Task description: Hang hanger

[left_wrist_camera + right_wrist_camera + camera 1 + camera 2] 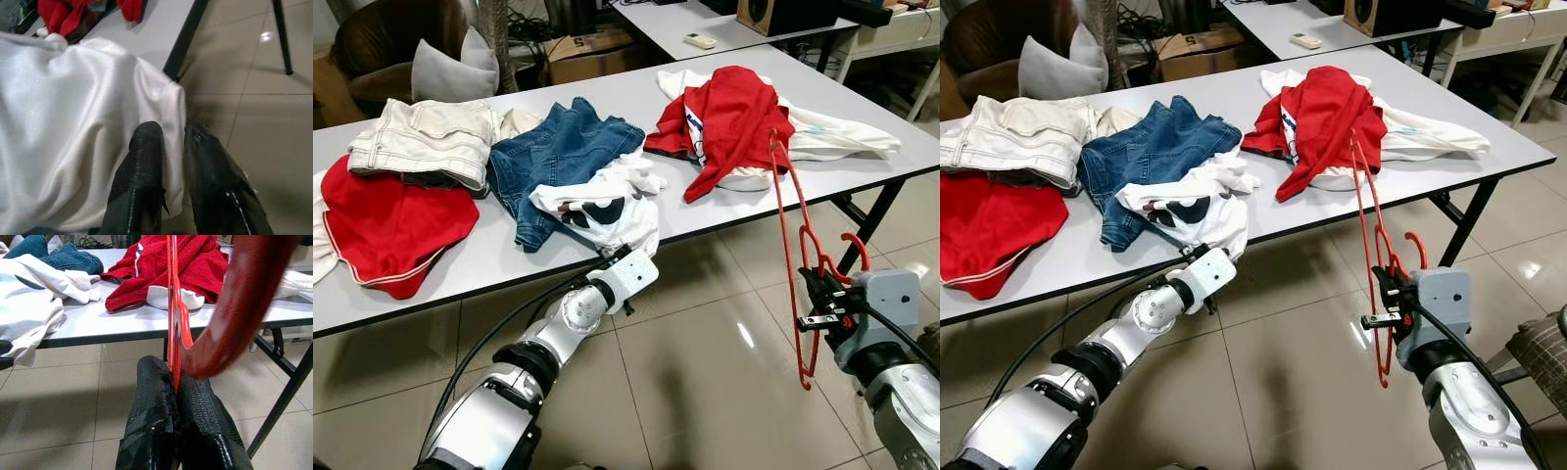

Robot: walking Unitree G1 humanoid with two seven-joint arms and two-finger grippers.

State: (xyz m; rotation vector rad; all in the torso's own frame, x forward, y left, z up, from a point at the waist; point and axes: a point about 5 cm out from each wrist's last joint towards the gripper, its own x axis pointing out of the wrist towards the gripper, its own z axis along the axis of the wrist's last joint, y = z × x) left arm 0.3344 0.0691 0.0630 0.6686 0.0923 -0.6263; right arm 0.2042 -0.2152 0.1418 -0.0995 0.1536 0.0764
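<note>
With my right gripper (pixel 822 304) clamped on the red hanger (pixel 790 245) at lower right of the frame and my left gripper (pixel 168 161) open at the white shirt (pixel 607 206) at the table (pixel 724 211) edge mid-frame, I fear that shirt sliding off.

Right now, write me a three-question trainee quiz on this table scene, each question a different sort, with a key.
1. True or false: the right gripper is shut on the red hanger.
2. Multiple choice: the left gripper is open at the hem of which garment? A) blue jeans B) white shirt C) red towel
3. Fill in: the white shirt hangs over the near edge of the ____.

Key: 1 true; 2 B; 3 table.
</note>
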